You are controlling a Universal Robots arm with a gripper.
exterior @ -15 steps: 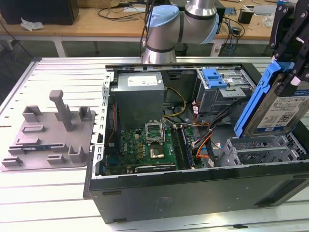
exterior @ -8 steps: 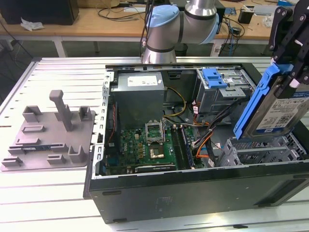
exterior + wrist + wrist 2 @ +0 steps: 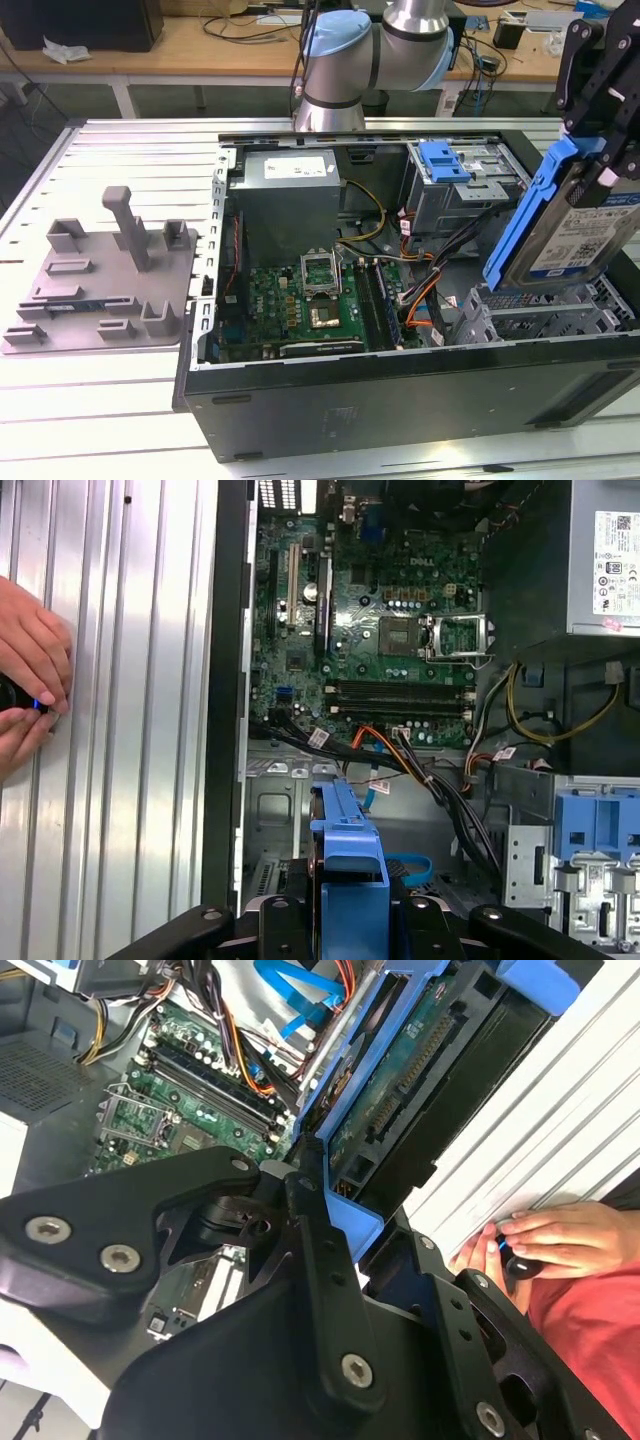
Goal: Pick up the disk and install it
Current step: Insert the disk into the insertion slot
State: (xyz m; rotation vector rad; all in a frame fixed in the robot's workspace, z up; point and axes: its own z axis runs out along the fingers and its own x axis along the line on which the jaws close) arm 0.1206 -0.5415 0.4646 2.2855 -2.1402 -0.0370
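Exterior view, read from the exterior view's left to its right. A grey plastic fixture (image 3: pixel 105 275) lies on the slatted table (image 3: pixel 100 420). Beside it the open computer case (image 3: pixel 400 400) exposes the motherboard (image 3: pixel 300 300), a bundle of cables (image 3: pixel 425 285) and, at the far side, a bare blue bracket (image 3: pixel 445 160) on the upper bays. At the right, the gripper (image 3: pixel 603 140) is clamped on the disk (image 3: pixel 575 235), which hangs tilted, label outward, above the metal drive cage (image 3: pixel 540 320) and clear of it. In the second wrist view the fingers (image 3: pixel 320 1260) flank the disk's blue rail. In the first wrist view a person's two hands hold a small black device at the left edge, well away from the case wall.

Likely hazards:
- The tilt may set a rail corner against the cage edge and jam it.
- The loose cables beside the cage may be pinched beneath the disk.
- A grip taken on the rail end may let the disk pivot or slip.
- The hands lie near the arm's working space.
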